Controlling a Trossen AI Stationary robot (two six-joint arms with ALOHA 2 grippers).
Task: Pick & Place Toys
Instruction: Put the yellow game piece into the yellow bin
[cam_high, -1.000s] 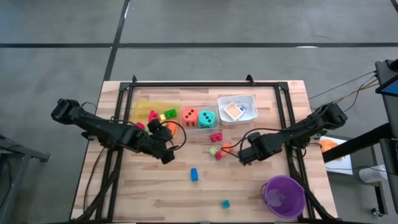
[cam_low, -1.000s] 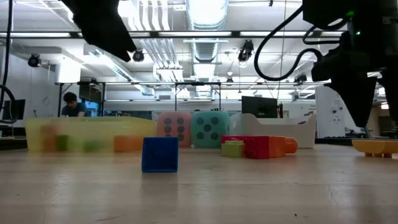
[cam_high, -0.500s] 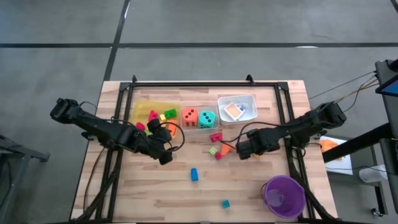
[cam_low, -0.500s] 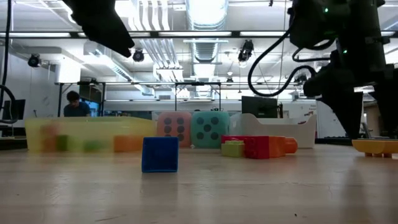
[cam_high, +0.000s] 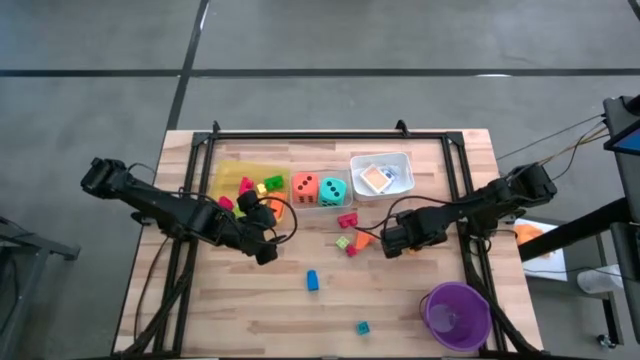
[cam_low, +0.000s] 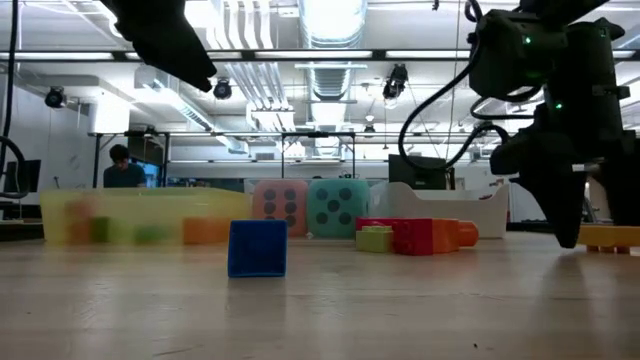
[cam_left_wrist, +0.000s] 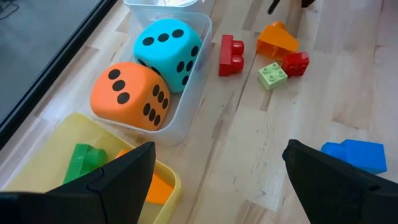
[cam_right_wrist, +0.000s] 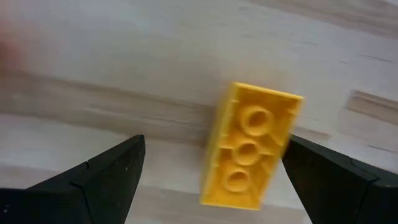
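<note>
The left gripper (cam_high: 268, 252) hangs over the wooden counter (cam_high: 250, 310) by the translucent yellow tray (cam_high: 232, 172), jaws spread wide and empty. Right of it, two foam dotted dice (cam_left_wrist: 149, 81) sit in a clear tray (cam_left_wrist: 186, 106). The right gripper (cam_right_wrist: 211, 171) has its jaws released, straddling without touching a glossy yellow studded block (cam_right_wrist: 252, 146) lying flat on the counter.

Light is even and bright from my seat. In the low view, ceiling strip lights (cam_low: 335, 20) glare white; arms read as silhouettes. Near tabletop (cam_low: 320, 310) soft, yellow tray (cam_low: 140, 215) hazy. Right wrist view: smeared wood grain, yellow block (cam_right_wrist: 252, 146) fairly crisp, soft shadow beside it.
</note>
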